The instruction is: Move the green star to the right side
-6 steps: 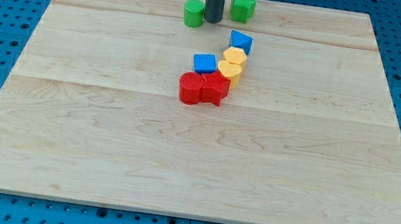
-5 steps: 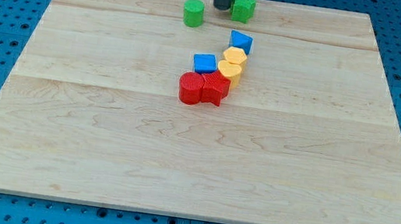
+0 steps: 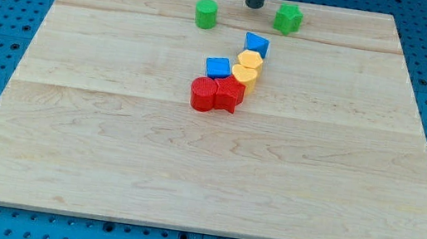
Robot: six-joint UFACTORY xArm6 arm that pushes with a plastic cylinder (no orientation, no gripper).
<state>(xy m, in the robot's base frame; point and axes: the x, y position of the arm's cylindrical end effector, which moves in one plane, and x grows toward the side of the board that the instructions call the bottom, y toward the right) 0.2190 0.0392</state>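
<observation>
The green star [image 3: 289, 18] lies near the view's top edge of the wooden board [image 3: 107, 163], a little right of the middle. My tip [image 3: 254, 6] is just left of it, with a small gap between them. A green cylinder [image 3: 206, 14] stands further left of my tip.
A cluster sits below, near the board's middle: a blue block [image 3: 256, 44], a yellow hexagon [image 3: 249, 60], a yellow heart [image 3: 244, 74], a blue cube [image 3: 218, 67], a red cylinder [image 3: 203, 94] and a red star-like block [image 3: 228, 95].
My tip moved up and to the right, from beside the green cylinder to the star's left side. The green star slid to the right.
</observation>
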